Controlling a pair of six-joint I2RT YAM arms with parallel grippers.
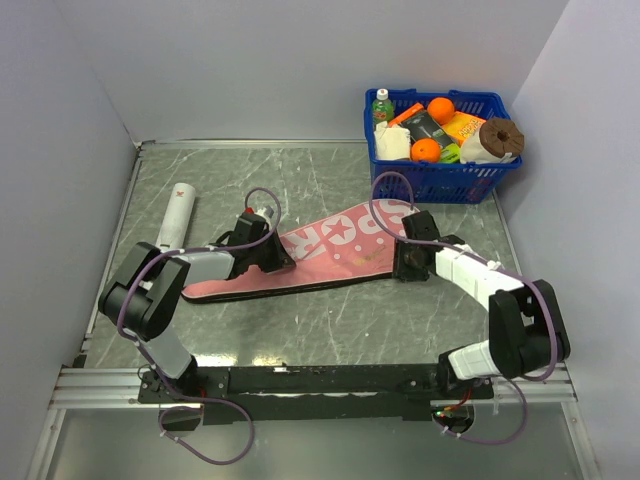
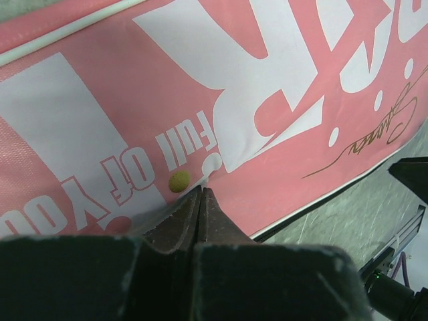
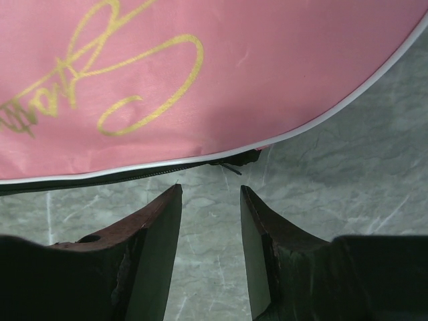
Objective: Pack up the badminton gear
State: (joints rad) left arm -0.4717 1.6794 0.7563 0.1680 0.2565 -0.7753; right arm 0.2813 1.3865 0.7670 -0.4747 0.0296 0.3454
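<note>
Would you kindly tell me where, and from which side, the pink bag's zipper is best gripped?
Probably the small dark zipper tab sticking out below the white-piped edge of the pink bag. Come in low across the table, square to that edge: the right gripper faces it with open jaws, and the flat bag offers little else to pinch.

Even, soft light; blurred foreground jaws.

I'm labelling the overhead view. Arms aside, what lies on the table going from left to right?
long white tube → pink racket-shaped fabric bag → blue plastic basket of groceries
</note>
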